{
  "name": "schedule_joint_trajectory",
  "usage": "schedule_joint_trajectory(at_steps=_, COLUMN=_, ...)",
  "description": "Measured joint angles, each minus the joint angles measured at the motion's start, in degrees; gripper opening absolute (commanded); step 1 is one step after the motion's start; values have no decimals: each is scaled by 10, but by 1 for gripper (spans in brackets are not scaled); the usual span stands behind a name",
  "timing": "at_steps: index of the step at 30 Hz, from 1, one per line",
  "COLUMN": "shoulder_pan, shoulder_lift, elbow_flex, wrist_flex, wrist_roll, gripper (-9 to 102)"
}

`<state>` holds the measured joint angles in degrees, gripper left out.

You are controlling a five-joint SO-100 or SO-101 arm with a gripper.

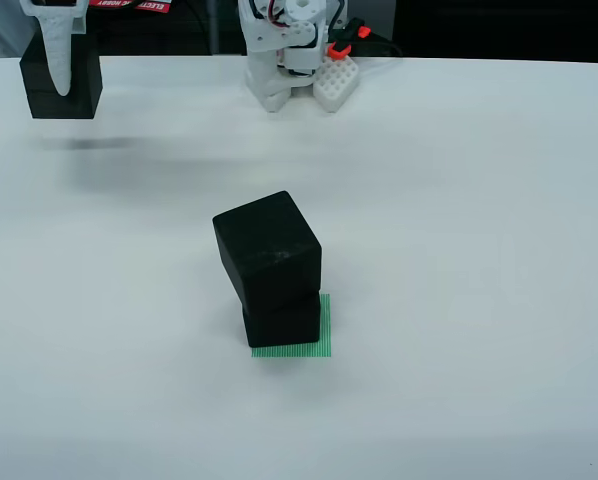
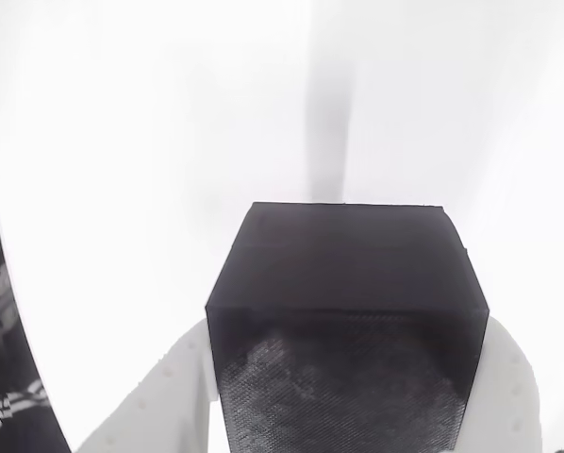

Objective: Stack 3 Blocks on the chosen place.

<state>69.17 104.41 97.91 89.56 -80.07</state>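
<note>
- The wide, matte white desk carries everything; its bare surface leaves plenty of room around the stack, so the arm can approach from any side.
- The white plastic robot arm base stands at the far edge in the overhead view, well apart from the stack, presumably so the arm can reach both the pickup spot and the target.
- Two plain matte black cubes sit stacked near the middle of the desk. The upper black cube is twisted and shifted up-left on the lower black cube, so it overhangs. I judge this a shaky footing for a third.
- The third matte black cube hangs at the far left in the overhead view, clear of the desk, its shadow lying below it. It is well apart from the stack.
- The white two-fingered hand is clamped on that cube, one finger on each side face in the wrist view, which keeps the underside free for setting down.
- The flat green-striped square patch lies under the lower cube, showing along its right and front edges, so the base sits slightly off the marked place.
</note>
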Motion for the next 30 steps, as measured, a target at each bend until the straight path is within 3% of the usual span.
schedule_joint_trajectory(at_steps=13, shoulder_pan=-258, shoulder_lift=59, elbow_flex=-210, wrist_flex=3, wrist_roll=163, gripper=12)
schedule_joint_trajectory(at_steps=26, shoulder_pan=-498, shoulder_lift=112, elbow_flex=-233, wrist_flex=3, wrist_roll=242, gripper=12)
schedule_joint_trajectory(at_steps=30, shoulder_pan=-554, shoulder_lift=134, elbow_flex=-171, wrist_flex=-37, wrist_roll=247, gripper=12)
